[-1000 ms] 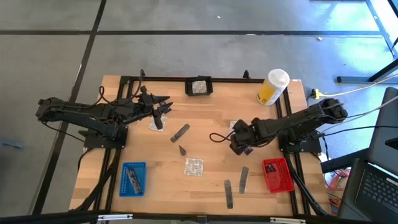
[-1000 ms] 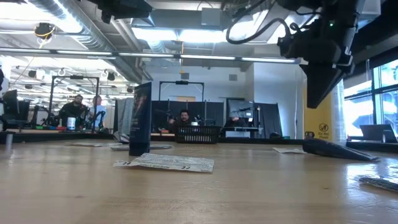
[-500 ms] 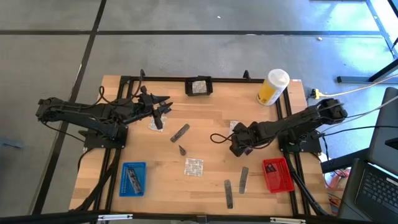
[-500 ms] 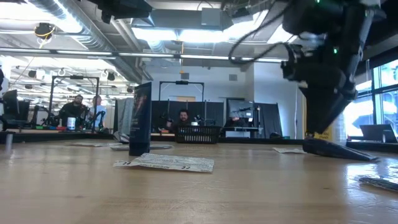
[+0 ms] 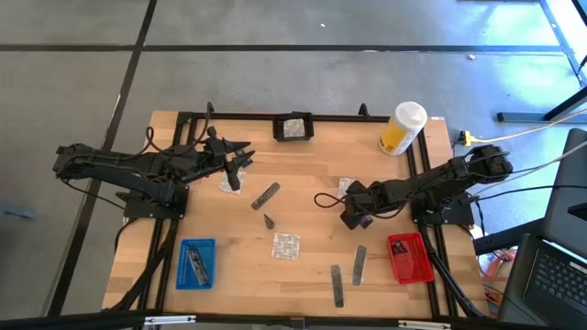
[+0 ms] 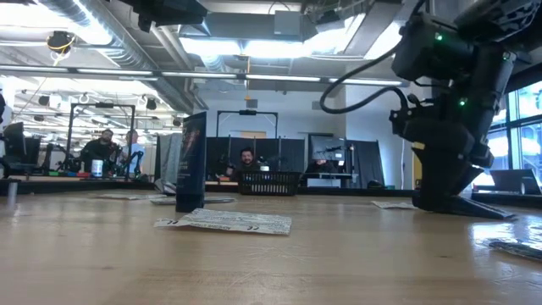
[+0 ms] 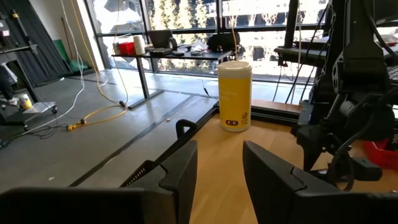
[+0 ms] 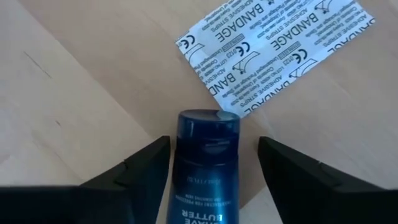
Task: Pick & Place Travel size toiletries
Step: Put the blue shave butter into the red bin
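**Right arm low over a dark tube**

The right gripper [image 8: 214, 165] reaches down to the counter [image 5: 312, 174] mid-right, jaws wide either side of a dark blue tube [image 8: 204, 168] lying beside a bandage sachet [image 8: 280, 46]. The left gripper [image 5: 240, 158] hovers back-left, stretched level, jaws partly apart, holding nothing.

Wooden table [image 5: 312, 183], black frame along edges. Landmark: yellow container [image 5: 402, 128], standing at far right corner. Near front edge, diagonally opposite it: blue tray [image 5: 195, 263]. Red tray [image 5: 408, 257] straight forward from it. Foil sachet [image 5: 285, 246], grey sticks [image 5: 348, 273], dark tube [image 8: 204, 168] lie between.
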You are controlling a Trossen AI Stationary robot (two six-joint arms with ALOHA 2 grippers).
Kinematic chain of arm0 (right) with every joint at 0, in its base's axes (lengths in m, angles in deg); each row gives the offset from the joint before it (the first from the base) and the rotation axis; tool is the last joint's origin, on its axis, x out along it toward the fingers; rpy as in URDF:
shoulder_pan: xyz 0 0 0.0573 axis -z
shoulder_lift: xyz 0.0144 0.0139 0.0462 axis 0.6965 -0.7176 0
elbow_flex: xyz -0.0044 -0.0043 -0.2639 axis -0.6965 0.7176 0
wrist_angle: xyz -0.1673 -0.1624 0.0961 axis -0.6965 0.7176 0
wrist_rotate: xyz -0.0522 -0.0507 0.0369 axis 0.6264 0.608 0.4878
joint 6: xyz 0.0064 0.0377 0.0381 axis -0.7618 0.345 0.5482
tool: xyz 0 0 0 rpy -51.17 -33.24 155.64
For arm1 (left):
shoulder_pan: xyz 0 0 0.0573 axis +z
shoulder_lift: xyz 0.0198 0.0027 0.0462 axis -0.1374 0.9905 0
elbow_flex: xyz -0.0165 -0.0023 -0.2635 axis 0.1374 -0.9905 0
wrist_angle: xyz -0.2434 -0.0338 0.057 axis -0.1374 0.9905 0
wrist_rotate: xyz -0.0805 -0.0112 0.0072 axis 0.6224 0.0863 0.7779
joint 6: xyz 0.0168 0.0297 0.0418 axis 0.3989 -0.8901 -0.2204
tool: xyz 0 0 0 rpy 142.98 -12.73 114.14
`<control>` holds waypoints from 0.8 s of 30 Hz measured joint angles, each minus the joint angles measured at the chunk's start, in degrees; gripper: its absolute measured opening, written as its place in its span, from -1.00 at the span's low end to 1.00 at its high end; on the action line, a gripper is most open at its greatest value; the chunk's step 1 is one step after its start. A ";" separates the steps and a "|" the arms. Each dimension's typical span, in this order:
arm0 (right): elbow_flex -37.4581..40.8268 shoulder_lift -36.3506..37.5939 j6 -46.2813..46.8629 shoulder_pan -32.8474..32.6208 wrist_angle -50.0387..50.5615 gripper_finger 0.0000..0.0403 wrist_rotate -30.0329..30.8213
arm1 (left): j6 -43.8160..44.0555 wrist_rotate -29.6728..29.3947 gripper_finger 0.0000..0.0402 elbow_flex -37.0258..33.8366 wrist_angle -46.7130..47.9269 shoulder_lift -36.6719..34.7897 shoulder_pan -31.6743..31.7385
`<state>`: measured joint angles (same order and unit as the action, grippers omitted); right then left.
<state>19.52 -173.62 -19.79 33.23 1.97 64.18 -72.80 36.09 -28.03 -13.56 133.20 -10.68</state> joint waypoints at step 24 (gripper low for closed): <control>0.12 -0.11 0.20 -0.02 0.19 -0.19 0.15 | 0.00 0.02 -0.38 0.00 0.00 0.00 0.02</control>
<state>19.65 -173.72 -19.60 33.21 2.16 64.33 -72.80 36.11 -28.03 -13.56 133.20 -10.66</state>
